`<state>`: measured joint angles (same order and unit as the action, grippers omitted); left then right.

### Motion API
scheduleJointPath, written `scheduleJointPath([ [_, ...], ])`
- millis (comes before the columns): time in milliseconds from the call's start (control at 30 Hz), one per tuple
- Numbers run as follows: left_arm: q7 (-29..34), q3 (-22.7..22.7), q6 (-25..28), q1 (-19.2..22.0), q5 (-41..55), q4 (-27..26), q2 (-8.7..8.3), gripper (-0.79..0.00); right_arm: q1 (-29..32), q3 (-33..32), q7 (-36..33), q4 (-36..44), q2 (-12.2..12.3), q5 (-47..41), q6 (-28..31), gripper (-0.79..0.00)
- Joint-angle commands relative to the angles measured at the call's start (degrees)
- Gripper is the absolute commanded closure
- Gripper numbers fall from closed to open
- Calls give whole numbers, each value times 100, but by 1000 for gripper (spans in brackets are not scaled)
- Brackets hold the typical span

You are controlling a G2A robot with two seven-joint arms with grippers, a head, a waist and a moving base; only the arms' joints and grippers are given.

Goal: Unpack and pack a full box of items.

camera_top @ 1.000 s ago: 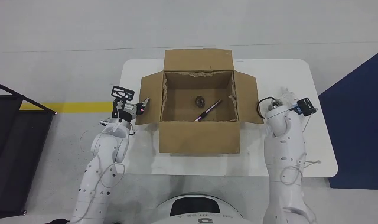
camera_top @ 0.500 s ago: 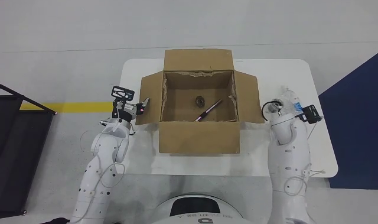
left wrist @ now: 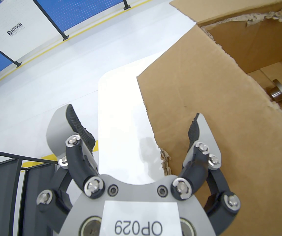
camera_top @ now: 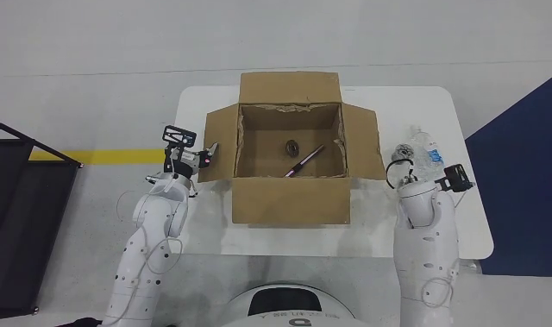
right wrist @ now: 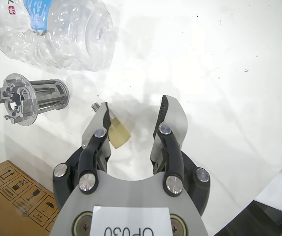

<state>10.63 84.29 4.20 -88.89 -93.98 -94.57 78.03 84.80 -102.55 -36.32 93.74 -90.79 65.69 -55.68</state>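
Two items sit in the box (camera_top: 293, 202), mid-bench (camera_top: 414, 103): a pen (camera_top: 305, 161) and a round part (camera_top: 291, 146). Bottle (right wrist: 50, 29), hub (right wrist: 30, 99) and stud (right wrist: 117, 133) lie near the bench's right edge. Right gripper (right wrist: 134, 100) hangs over them, jaws apart and empty, with the stud just beside one finger; can't tell if they touch. Left gripper (left wrist: 133, 110) is by the left flap (camera_top: 220, 141), also apart and empty. I judge unpacking part done. For the pen I'd lift clear of the stud, cross the right flap (camera_top: 362, 141), drop straight down and pinch it crosswise mid-length, off the walls.
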Motion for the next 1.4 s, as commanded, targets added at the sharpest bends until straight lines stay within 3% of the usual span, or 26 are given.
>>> scheduleJointPath([
  [0, 0, 0, 0, 0, 0, 0, 0, -785, -38, 6, 14, -44, 3, -33, 18, -785],
  [300, 0, 0, 0, 0, 0, 0, 0, -785, -182, 252, 76, -177, 9, 6, 92, -736],
  [667, 0, 0, 0, 0, 0, 0, 0, -785, 213, 877, -442, 304, 43, 315, 897, -542],
  [800, 0, 0, 0, 0, 0, 0, 0, -785, 73, 1040, -544, 205, 45, 459, 837, -548],
  [1167, 0, 0, 0, 0, 0, 0, 0, -785, -516, 1635, -836, -530, 26, 1147, 555, -471],
  [1200, 0, 0, 0, 0, 0, 0, 0, -785, -557, 1665, -876, -593, 24, 1209, 502, -400],
  [1333, 0, 0, 0, 0, 0, 0, 0, -785, -623, 1710, -1037, -669, 24, 1370, 382, -320],
  [1367, 0, 0, 0, 0, 0, 0, 0, -785, -611, 1696, -1065, -658, 27, 1405, 359, -252],
])
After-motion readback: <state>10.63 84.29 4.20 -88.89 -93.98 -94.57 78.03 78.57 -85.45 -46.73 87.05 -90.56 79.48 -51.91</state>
